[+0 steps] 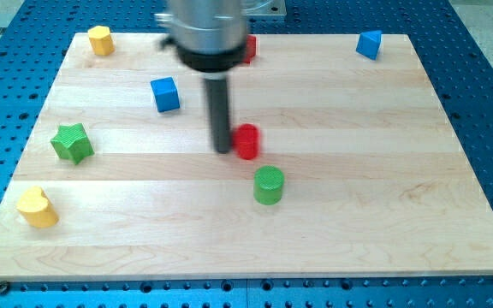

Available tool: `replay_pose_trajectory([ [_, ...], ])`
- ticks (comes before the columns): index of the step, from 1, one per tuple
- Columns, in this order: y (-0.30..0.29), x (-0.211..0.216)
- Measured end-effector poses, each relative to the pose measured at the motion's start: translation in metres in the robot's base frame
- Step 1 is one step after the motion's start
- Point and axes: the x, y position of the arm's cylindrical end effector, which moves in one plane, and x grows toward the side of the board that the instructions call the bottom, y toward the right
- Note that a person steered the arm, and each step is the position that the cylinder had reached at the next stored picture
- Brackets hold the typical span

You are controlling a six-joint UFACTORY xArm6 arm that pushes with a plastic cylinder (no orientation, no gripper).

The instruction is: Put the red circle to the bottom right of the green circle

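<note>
The red circle point(247, 141) stands near the board's middle. The green circle point(269, 185) stands just below it and slightly to the right, a small gap apart. My tip point(222, 149) is moving at the red circle's left side, touching or nearly touching it. The rod rises from there to the arm's grey body at the view's top.
A blue cube point(166, 94) lies up left of the tip. A green star point(72, 143) and a yellow heart point(37, 207) sit at the left. A yellow block point(101, 40), another red block point(249, 48) partly behind the arm, and a blue triangle point(369, 44) lie along the top of the wooden board point(383, 214).
</note>
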Motion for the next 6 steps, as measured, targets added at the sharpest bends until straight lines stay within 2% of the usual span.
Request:
replay_pose_trajectory([
  [1,0.137,0.013],
  [2,0.143,-0.028],
  [3,0.216,-0.025],
  [4,0.252,0.031],
  [5,0.243,0.085],
  [6,0.231,0.073],
])
